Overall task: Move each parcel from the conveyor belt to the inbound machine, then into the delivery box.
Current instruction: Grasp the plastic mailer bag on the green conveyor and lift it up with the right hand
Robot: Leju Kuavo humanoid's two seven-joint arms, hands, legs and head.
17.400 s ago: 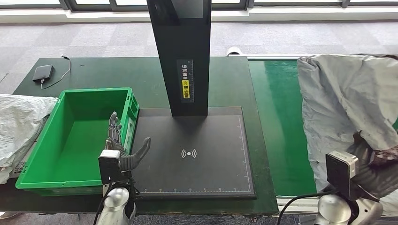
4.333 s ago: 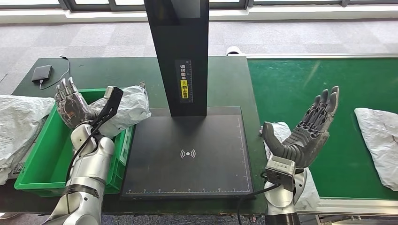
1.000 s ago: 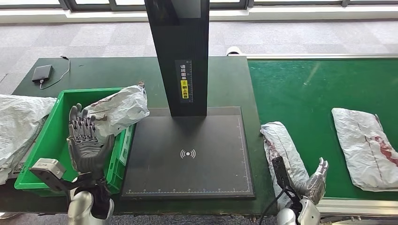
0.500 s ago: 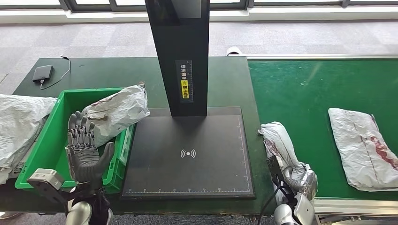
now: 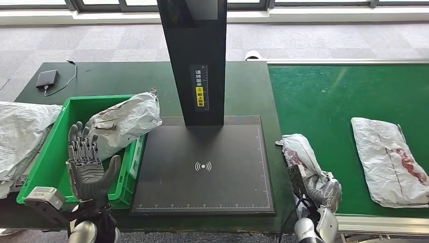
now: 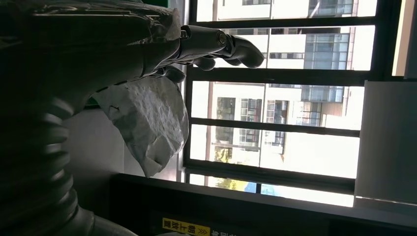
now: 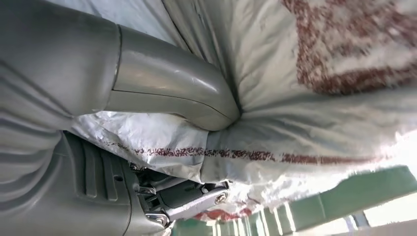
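Fingers (image 5: pixel 81 144) on the left hand (image 5: pixel 88 167) are spread and pointing up, palm open, holding nothing; it hovers at the near right corner of the green plastic delivery box (image 5: pixel 55 167), which sits just left of the black flat inbound scanner machine (image 5: pixel 205 169). One crumpled grey plastic mailer parcel (image 5: pixel 124 124) is draped over the box's right wall, partly inside it and tilted, just left of the scanner plate. The right hand (image 5: pixel 324 191) is low at the scanner's right, at the near edge of the green conveyor belt (image 5: pixel 329 101), and it's wrapped around a second grey mailer parcel with red print (image 5: pixel 298 154); the right wrist view shows the thumb (image 7: pixel 172 93) pressed right into the plastic, so it's got a grip. A third flat grey parcel with red marks (image 5: pixel 387 162) lies further right on the belt, well apart from the scanner. A small dark device with a cable (image 5: pixel 46 79) sits on the dark green tabletop (image 5: pixel 116 76) behind the box.
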